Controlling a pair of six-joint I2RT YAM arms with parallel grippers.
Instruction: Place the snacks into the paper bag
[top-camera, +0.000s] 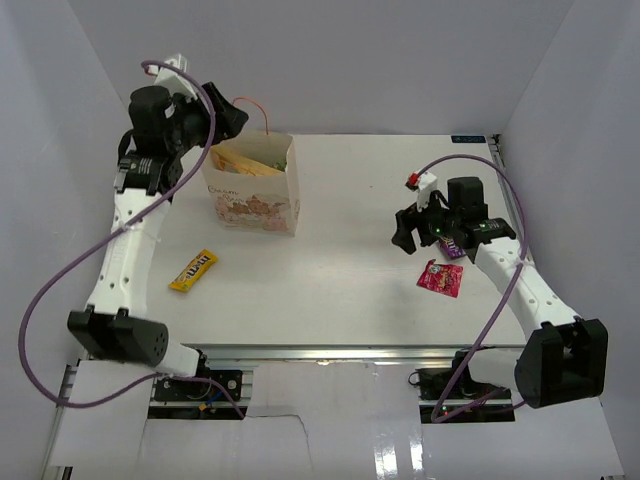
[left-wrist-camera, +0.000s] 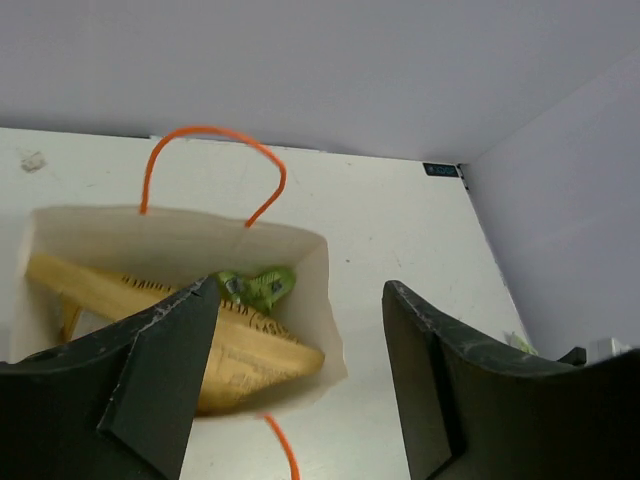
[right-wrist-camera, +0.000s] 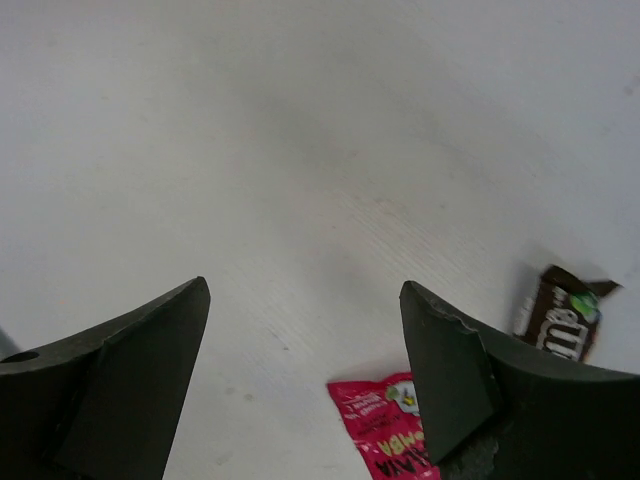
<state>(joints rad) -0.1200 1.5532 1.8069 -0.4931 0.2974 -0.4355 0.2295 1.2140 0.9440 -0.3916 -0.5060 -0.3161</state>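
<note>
The cream paper bag (top-camera: 262, 205) stands upright at the back left, and its open mouth shows in the left wrist view (left-wrist-camera: 320, 270). Inside lie the gold chip bag (left-wrist-camera: 250, 355) and the small green packet (left-wrist-camera: 256, 286). My left gripper (top-camera: 226, 118) is open and empty, just above the bag's mouth (left-wrist-camera: 300, 292). The yellow candy packet (top-camera: 193, 270) lies flat in front of the bag. My right gripper (top-camera: 408, 232) is open and empty above bare table (right-wrist-camera: 303, 288). The red-pink pouch (top-camera: 440, 277) (right-wrist-camera: 385, 430) and the small purple bar (top-camera: 450, 247) (right-wrist-camera: 560, 322) lie beside it. The yellow-orange bar is visible.
The bag's thin cord handles (left-wrist-camera: 210, 135) arch above its rim. White enclosure walls (top-camera: 570, 120) close off the table at the back and both sides. A purple cable (top-camera: 60, 290) loops off the left arm past the table's left edge.
</note>
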